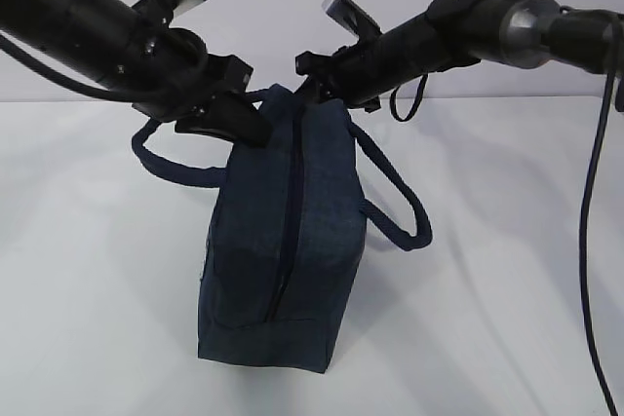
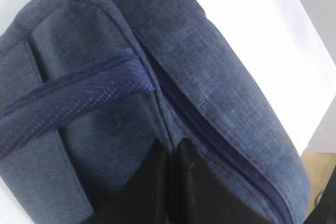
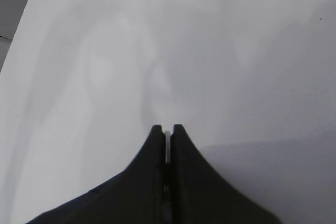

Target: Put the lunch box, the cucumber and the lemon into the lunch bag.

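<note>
The dark navy lunch bag (image 1: 292, 241) stands on the white table with its zipper (image 1: 290, 211) running toward me along the top. My left gripper (image 1: 255, 129) is shut on the bag's fabric beside the zipper at the far end. In the left wrist view its jaws (image 2: 172, 153) pinch a fold of the lunch bag (image 2: 210, 51). My right gripper (image 1: 314, 80) sits at the far top end of the bag. It is shut (image 3: 167, 128) beside the zipper. The lunch box, the cucumber and the lemon are out of view.
Two loop handles (image 1: 400, 202) (image 1: 171, 165) hang off the bag's sides. A black cable (image 1: 588, 241) drops at the right edge. White table (image 3: 236, 51) surrounds the bag, and its edge shows at the upper left of the right wrist view.
</note>
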You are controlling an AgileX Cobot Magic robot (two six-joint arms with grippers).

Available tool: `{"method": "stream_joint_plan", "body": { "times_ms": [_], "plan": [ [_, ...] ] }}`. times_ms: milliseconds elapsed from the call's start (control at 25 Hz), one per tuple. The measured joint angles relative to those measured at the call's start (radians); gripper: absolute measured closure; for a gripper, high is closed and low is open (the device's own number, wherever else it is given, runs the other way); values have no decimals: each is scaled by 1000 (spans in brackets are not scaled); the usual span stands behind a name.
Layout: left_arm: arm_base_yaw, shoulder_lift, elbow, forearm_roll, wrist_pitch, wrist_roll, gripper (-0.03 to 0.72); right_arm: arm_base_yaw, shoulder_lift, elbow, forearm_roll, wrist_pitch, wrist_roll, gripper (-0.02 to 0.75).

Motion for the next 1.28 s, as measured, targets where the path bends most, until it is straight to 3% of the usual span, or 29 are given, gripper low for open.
{"method": "stream_joint_plan", "body": {
  "times_ms": [400, 1280],
  "plan": [
    [0, -3, 0, 22, 0, 2, 687, 0, 10, 0, -80, -2, 0, 751],
    [0, -3, 0, 44, -4, 2, 687, 0, 67, -58, -88, 49, -11, 748]
  ]
}}
